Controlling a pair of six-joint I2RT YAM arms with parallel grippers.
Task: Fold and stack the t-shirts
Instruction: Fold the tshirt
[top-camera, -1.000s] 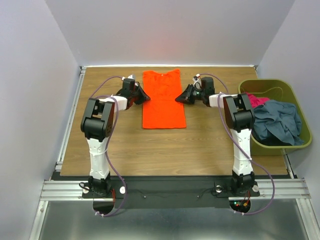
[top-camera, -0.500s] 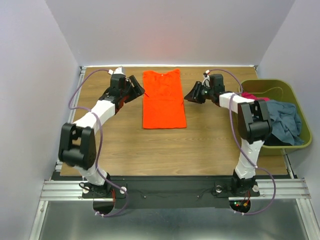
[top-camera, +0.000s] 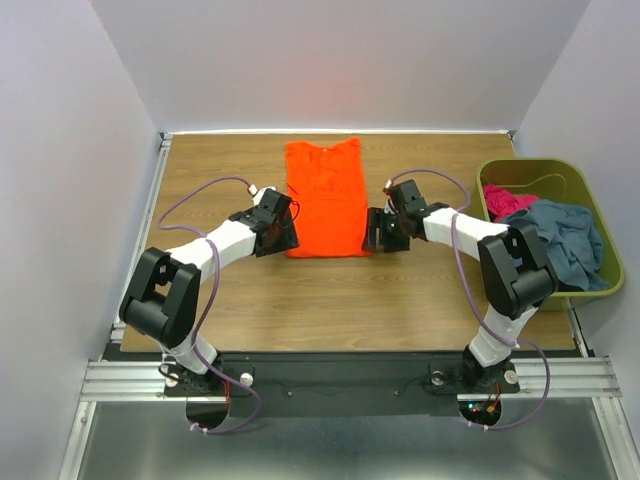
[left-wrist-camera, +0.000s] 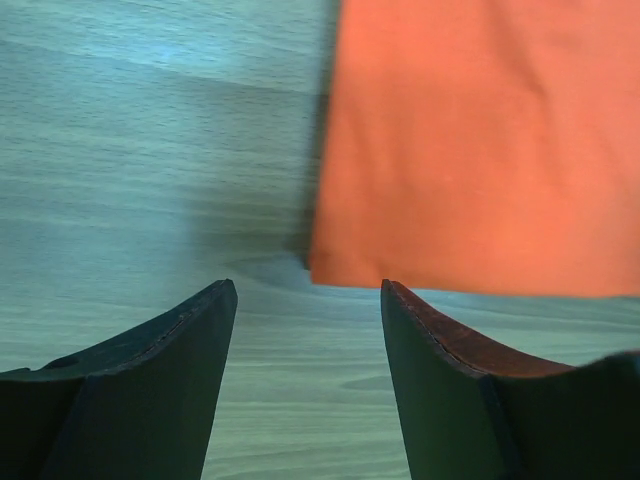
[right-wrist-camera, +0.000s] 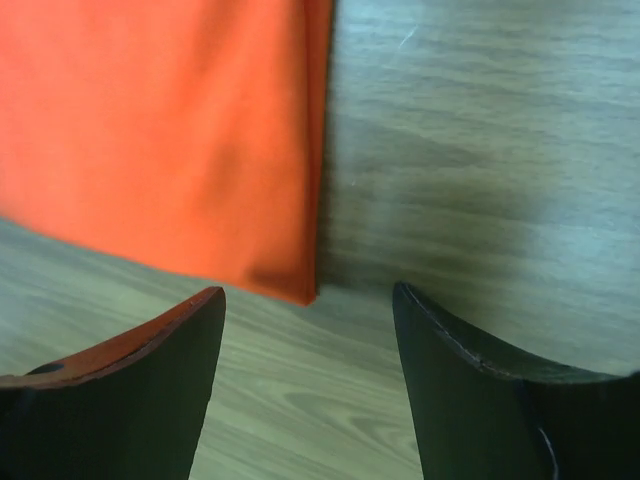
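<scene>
Now both grippers agape, empty, flanking orange t-shirt bottom corners.

orange t-shirt looks like soft matt cloth; table is wood-grain, smooth; tub is slightly glossy olive plastic

Wrist views crop the orange shirt: only its hem corners show, both blurred. Pink shirt mostly buried under the grey shirt in the tub. Neck label too small to tell.
</scene>
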